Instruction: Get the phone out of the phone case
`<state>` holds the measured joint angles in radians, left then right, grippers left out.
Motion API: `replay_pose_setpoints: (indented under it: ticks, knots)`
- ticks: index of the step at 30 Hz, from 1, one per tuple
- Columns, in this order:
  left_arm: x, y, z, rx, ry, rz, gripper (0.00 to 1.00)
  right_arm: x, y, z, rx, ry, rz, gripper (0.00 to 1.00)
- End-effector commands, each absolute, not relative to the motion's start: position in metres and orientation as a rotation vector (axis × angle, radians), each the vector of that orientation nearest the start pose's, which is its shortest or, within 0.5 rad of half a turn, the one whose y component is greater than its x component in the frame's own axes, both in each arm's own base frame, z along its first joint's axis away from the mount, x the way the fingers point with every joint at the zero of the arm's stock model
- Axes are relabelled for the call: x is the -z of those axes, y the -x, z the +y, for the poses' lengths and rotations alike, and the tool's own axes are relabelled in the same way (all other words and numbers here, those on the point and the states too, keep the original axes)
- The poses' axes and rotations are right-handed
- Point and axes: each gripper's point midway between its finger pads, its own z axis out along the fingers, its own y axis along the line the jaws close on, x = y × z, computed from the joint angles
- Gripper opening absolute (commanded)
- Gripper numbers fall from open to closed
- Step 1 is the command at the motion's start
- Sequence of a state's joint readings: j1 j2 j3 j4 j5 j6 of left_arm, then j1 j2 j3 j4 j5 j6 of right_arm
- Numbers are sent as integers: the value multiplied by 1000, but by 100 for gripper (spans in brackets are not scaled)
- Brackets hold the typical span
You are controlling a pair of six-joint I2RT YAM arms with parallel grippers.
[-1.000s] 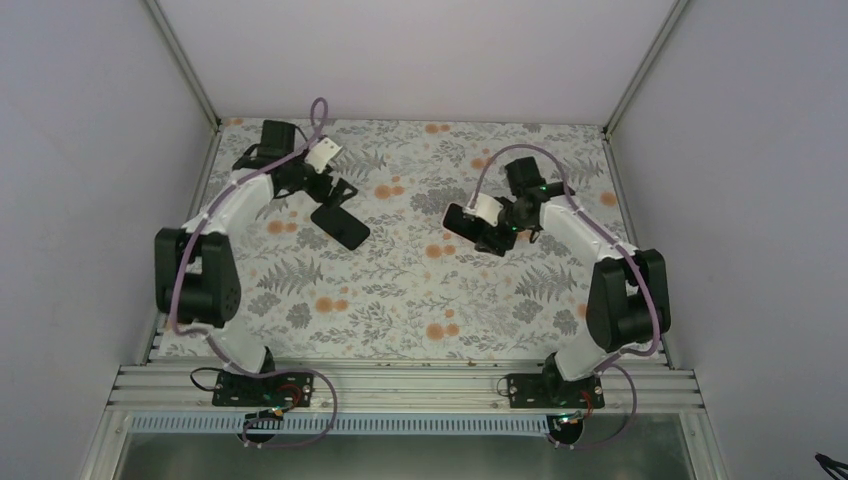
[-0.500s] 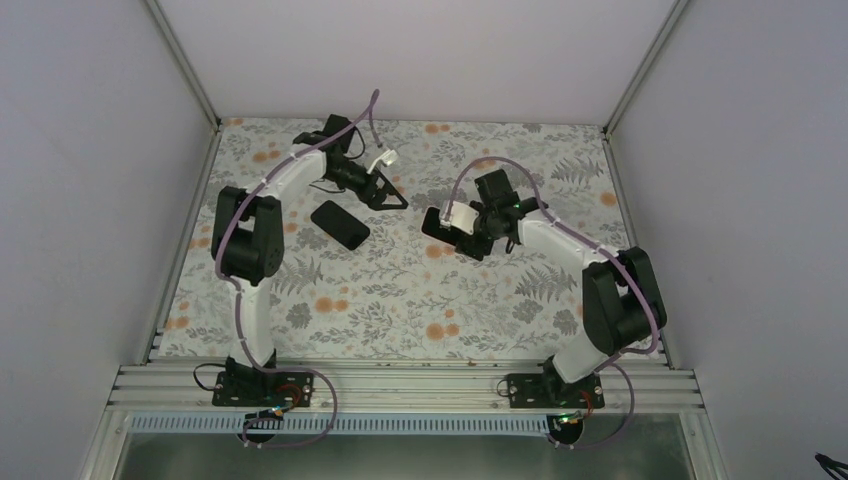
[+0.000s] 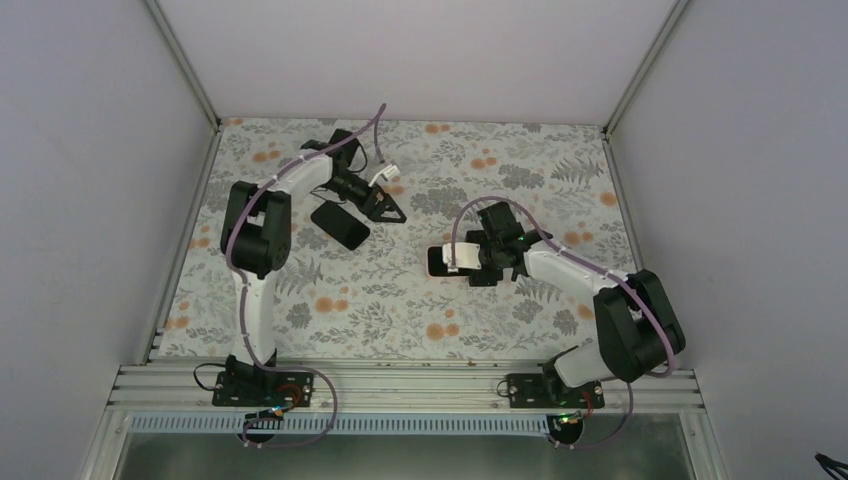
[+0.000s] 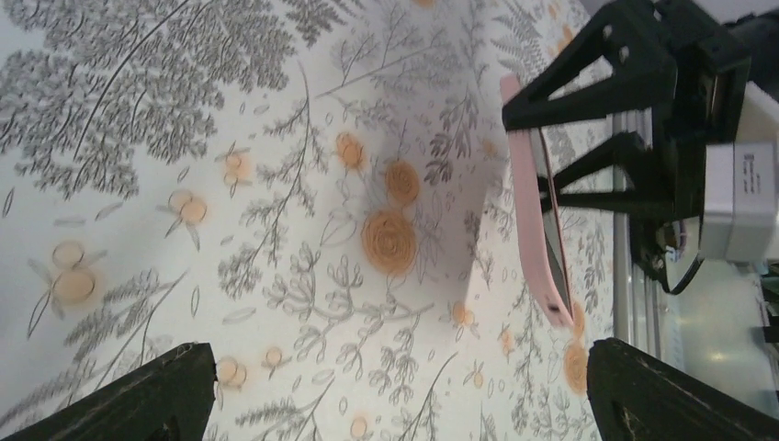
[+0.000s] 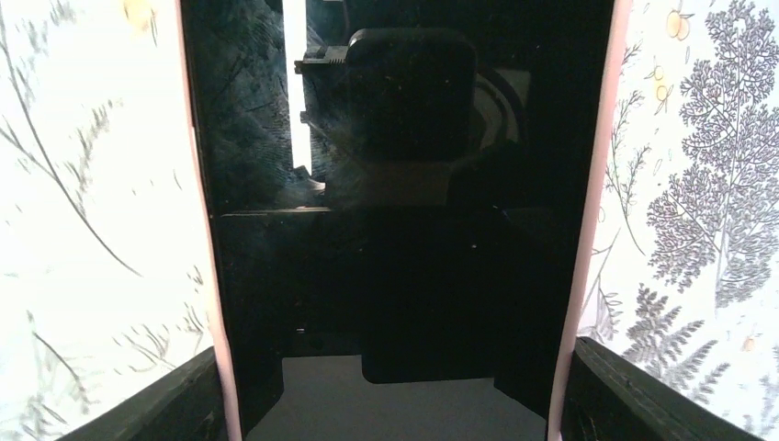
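Two arms: left end effector (image 3: pixel 390 208) gapes empty just right of phone (image 3: pixel 340 225); right end effector (image 3: pixel 465 265) clamps pink case (image 4: pixel 537 220) farther right.

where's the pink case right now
The pink case sits right of centre in the top view, held in the jaws of the right gripper; a black slab lies to its upper left.

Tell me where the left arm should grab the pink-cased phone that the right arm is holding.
Probably the free end of the pink phone case, coming from the left: the right gripper clamps its long edges, leaving the other end jutting toward the open left gripper.
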<state>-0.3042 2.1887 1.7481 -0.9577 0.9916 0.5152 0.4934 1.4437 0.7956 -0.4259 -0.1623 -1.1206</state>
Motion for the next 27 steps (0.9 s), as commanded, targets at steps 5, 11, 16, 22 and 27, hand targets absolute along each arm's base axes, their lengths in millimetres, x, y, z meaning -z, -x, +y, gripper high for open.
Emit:
replay_pose_setpoints:
  ticks: [5, 11, 16, 22, 27]
  knots:
    - [-139, -398, -246, 1117, -1157, 2195, 100, -59, -295, 167, 240, 2176, 1513, 80]
    - [-145, -402, -242, 1066, -1165, 2166, 100, -48, -296, 167, 253, 2223, 1499, 82]
    - [-139, -409, -244, 1087, -1154, 2176, 100, -48, -313, 172, 271, 2116, 1620, 100]
    - [-132, -436, -256, 892, -1146, 2221, 100, -71, -325, 153, -90, 1785, 2280, 100]
    - [-125, -437, -307, 763, -1291, 2199, 95, -68, -276, 126, -74, 1710, 2364, 84]
